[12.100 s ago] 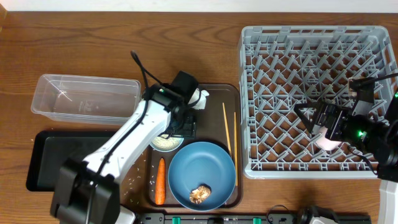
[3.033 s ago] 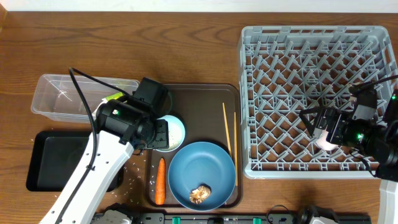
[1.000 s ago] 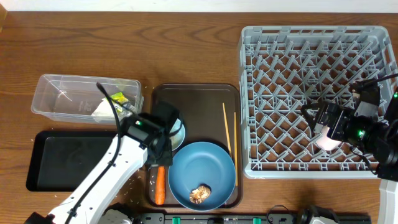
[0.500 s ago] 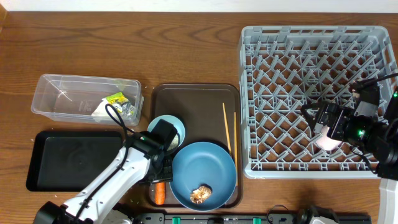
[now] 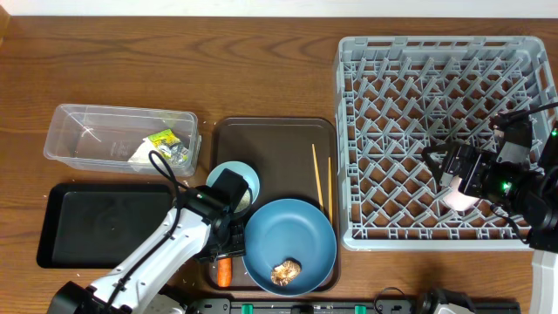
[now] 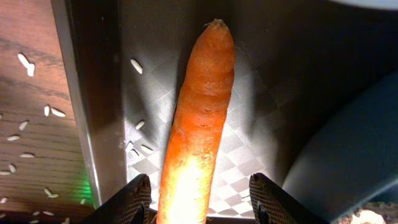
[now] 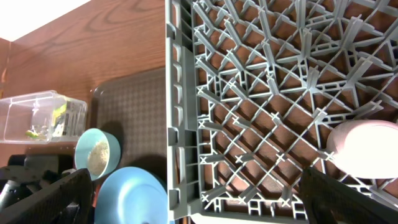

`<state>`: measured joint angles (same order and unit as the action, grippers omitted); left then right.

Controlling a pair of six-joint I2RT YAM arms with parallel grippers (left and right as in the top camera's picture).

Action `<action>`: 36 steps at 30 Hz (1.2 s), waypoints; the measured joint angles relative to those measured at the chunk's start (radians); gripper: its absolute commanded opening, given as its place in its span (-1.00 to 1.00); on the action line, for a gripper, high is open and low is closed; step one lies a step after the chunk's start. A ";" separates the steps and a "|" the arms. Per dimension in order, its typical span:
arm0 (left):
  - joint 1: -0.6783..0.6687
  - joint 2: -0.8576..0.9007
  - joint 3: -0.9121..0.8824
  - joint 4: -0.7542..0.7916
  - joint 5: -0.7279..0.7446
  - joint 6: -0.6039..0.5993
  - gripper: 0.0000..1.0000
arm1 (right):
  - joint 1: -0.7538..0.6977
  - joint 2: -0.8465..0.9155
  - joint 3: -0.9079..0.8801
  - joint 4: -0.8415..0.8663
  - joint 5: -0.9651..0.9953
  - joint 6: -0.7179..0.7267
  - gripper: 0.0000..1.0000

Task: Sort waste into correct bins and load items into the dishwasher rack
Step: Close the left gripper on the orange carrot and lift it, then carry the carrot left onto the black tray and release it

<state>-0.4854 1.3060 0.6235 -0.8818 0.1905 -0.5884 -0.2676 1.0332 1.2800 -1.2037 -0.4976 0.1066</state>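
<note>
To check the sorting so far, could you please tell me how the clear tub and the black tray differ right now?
The clear tub is see-through with deeper walls; the black tray is opaque and shallow. The tub holds a yellow-green wrapper, a white paper scrap and a foil ball; nothing shows in the tray's visible part. Both are rectangular, similar in footprint, and sit left of the brown serving tray.
</note>
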 measured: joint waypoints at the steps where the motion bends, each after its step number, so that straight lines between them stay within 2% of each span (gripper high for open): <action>1: 0.000 0.000 -0.006 0.006 0.003 -0.008 0.04 | 0.000 0.000 0.000 0.000 0.000 0.000 0.98; 7: 0.000 0.000 -0.057 0.035 0.013 -0.064 0.02 | 0.000 0.000 0.000 0.000 0.000 0.000 0.98; 12: 0.000 0.000 -0.063 0.040 0.011 -0.090 -0.20 | 0.000 0.000 0.000 0.000 0.000 0.000 0.99; 22: 0.000 0.000 -0.068 0.056 0.002 -0.106 -0.22 | 0.000 0.000 0.000 -0.003 0.000 0.000 0.99; 25: 0.000 0.000 -0.085 0.060 0.002 -0.122 -0.52 | 0.000 0.000 0.000 -0.003 0.000 0.000 0.99; 29: 0.000 -0.002 -0.089 0.060 0.006 -0.128 -0.75 | 0.000 0.000 0.000 -0.002 0.000 0.000 0.98; 32: 0.000 -0.004 -0.088 0.052 0.006 -0.134 -0.81 | 0.000 0.000 0.000 -0.002 0.000 0.000 0.99; 36: 0.000 -0.004 -0.068 -0.010 0.006 -0.137 -0.80 | 0.000 0.000 0.000 -0.002 0.000 0.000 0.98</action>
<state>-0.4850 1.3022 0.5552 -0.8917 0.1963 -0.7258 -0.2676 1.0332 1.2800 -1.2060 -0.4976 0.1066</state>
